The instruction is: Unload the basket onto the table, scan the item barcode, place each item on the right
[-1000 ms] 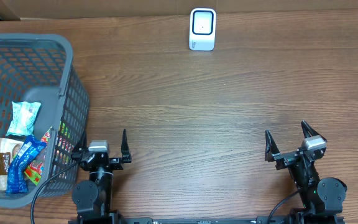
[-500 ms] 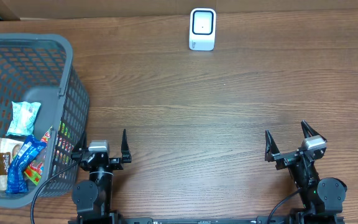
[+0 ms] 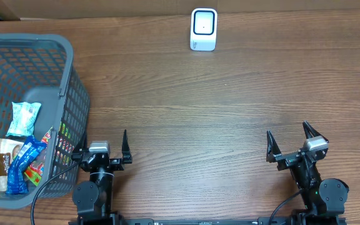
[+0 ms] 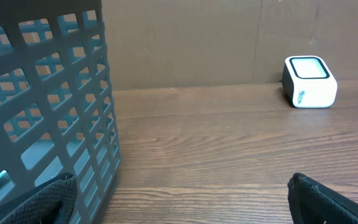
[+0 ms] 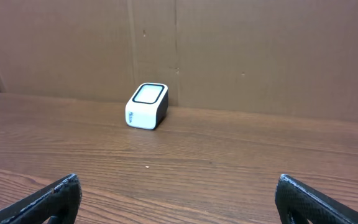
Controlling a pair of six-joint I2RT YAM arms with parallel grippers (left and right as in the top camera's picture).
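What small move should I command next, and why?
Probably raise the left end effector and swing it over the basket rim toward the blue packet. It and the right end effector are both open and empty. The items lie in the basket right beside the left arm, and nothing has been brought to the scanner yet.

A mock shop checkout was staged on a wooden table [image 3: 199, 106]. A grey basket [image 3: 74, 100] held snack packets [image 3: 25, 117], a white scanner [image 3: 204, 29] stood at the far edge, and plain cardboard [image 5: 260, 50] walled the back.
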